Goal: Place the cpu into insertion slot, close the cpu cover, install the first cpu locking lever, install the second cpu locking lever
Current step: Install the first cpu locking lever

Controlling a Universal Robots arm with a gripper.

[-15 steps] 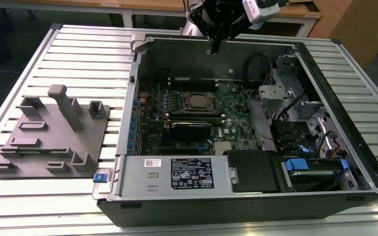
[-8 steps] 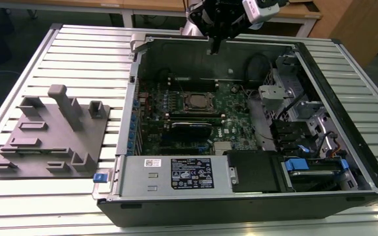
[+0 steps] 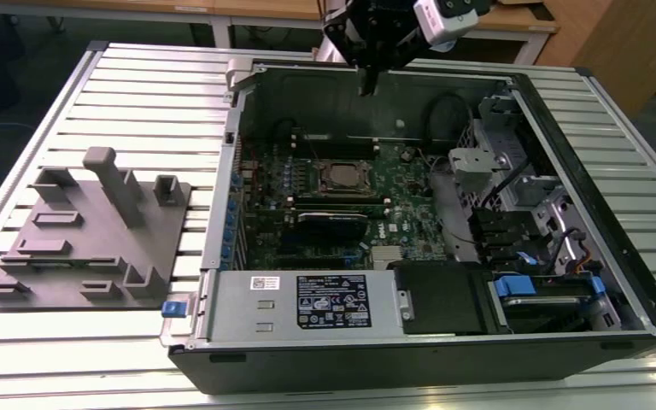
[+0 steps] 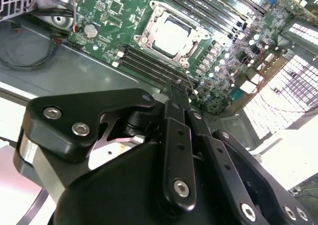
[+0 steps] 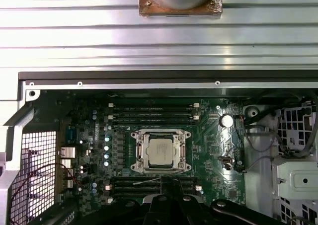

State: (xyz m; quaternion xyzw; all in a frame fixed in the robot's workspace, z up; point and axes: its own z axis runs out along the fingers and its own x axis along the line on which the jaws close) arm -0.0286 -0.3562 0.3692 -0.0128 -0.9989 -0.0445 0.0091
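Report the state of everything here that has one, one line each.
Small flat square silver-grey cpu: seated flat in the square dark-framed insertion slot.
Silvery square metal cpu cover: down, framing the cpu.
Black computer case: lying on its side, side panel off.
Black gripper: shut, empty, raised above the case.

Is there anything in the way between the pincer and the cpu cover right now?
Nothing visible does. The pincer hangs over the open case, and the cpu cover, framing the cpu, lies uncovered on the board in both wrist views.
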